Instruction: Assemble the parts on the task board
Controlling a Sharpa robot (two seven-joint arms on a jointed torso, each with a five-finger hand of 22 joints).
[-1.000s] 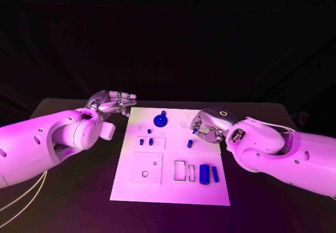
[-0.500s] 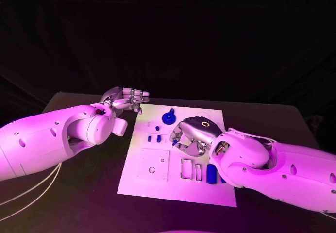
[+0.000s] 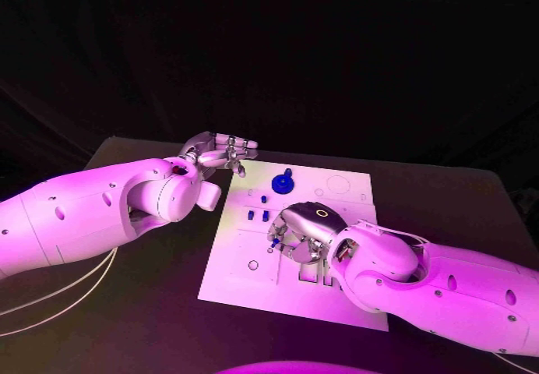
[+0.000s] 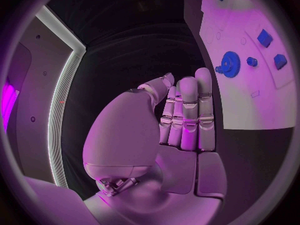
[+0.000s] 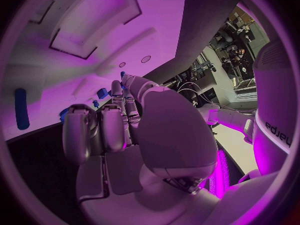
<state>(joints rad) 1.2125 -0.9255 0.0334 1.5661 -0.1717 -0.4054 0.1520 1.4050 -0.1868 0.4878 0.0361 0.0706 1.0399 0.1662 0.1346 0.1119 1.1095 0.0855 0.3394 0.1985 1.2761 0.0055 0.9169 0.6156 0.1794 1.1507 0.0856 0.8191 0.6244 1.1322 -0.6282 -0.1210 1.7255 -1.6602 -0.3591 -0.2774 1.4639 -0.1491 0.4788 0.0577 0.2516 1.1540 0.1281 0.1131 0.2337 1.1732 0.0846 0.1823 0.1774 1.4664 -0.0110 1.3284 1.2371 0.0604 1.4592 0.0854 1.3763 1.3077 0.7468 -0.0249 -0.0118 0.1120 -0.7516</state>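
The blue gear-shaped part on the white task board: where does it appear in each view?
Head view: the blue gear-shaped part lies near the far edge of the white task board.
Left wrist view: on the board, beside small blue blocks.
Right wrist view: I cannot tell.
Shared landmark: the board.

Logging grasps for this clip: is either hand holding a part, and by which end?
Left hand: nothing. Right hand pinches a small blue part at its fingertips; which end cannot be told.

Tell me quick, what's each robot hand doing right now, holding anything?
Left robot hand: open, fingers straight, holding nothing, off the board's far corner.
Right robot hand: over the board's middle, fingers curled down; it pinches a small blue part at its fingertips.
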